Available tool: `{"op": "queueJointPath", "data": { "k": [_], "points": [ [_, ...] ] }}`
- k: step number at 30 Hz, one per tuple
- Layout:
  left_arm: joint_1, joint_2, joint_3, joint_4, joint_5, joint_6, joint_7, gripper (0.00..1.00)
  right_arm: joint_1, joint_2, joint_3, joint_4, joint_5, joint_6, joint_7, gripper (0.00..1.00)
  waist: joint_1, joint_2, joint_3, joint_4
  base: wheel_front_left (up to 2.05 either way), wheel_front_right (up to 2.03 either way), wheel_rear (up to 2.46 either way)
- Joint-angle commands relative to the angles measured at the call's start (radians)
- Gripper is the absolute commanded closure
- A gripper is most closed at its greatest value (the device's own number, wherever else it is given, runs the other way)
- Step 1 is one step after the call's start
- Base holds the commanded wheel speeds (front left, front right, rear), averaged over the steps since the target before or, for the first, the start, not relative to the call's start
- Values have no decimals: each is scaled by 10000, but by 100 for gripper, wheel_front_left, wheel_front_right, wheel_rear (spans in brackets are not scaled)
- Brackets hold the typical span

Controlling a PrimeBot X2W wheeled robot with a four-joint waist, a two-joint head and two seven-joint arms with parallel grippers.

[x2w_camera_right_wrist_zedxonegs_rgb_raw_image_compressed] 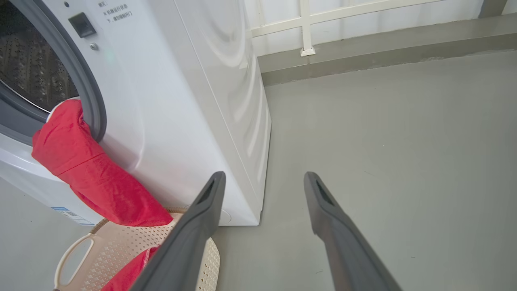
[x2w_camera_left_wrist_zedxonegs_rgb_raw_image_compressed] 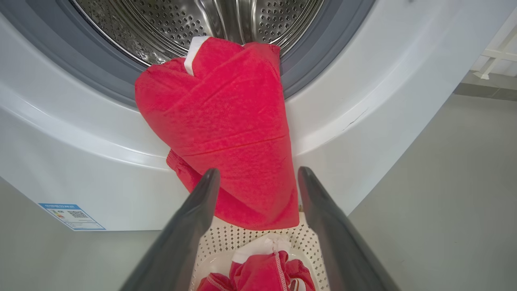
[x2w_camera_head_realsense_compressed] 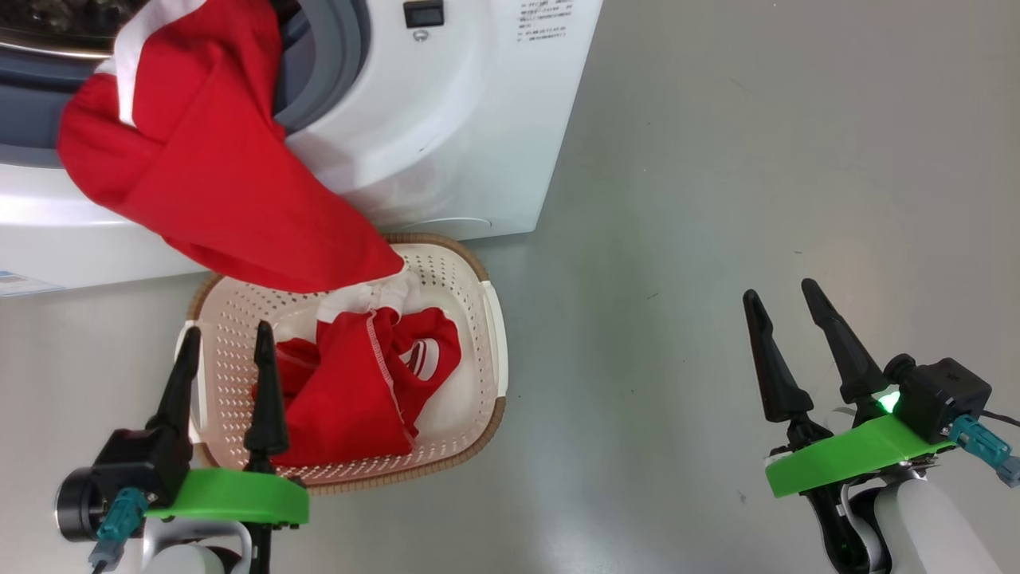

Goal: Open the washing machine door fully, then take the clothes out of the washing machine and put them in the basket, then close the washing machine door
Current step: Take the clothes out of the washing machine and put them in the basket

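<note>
1. Red garment [x2w_camera_head_realsense_compressed: 215, 175] hung from washing machine [x2w_camera_head_realsense_compressed: 446, 119] drum mouth, hem over basket [x2w_camera_head_realsense_compressed: 239, 319]; 2nd red piece [x2w_camera_head_realsense_compressed: 351, 383] lay inside the basket.
2. Prob. soft, light, limp; pinch a thick fold nr the lip.
3. L gripper [x2w_camera_head_realsense_compressed: 227, 331], R gripper [x2w_camera_head_realsense_compressed: 779, 289]: spread wide, empty.

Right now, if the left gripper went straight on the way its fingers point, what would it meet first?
Probably the red garment hanging out of the washing machine, above the basket; depth is unclear.

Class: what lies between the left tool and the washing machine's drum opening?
In the left wrist view, a red garment hangs from the washing machine opening down its white front, directly beyond the open left tool, above the basket.
</note>
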Motion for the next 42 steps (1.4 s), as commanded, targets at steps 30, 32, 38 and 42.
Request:
{"op": "queueJointPath", "data": {
  "k": [30,32,38,42],
  "points": [
    [-6059,1816,288,4622,768,-724,-40,0,-334,12,239,-310,-113,65,-65,0,-1,0,773,29,0,0,0],
    [-6628,1982,288,5227,701,-804,15,0,-362,39,284,-303,-110,65,-65,0,-1,0,810,-31,0,0,0],
    [-7948,2301,257,6982,333,-1086,617,0,-415,109,424,-255,-92,65,-65,0,-1,0,887,-191,0,0,0],
    [-8333,2429,78,7659,251,-1198,846,0,-442,141,491,-224,-73,65,-65,0,-1,0,871,-290,0,0,0]
  ]
}}
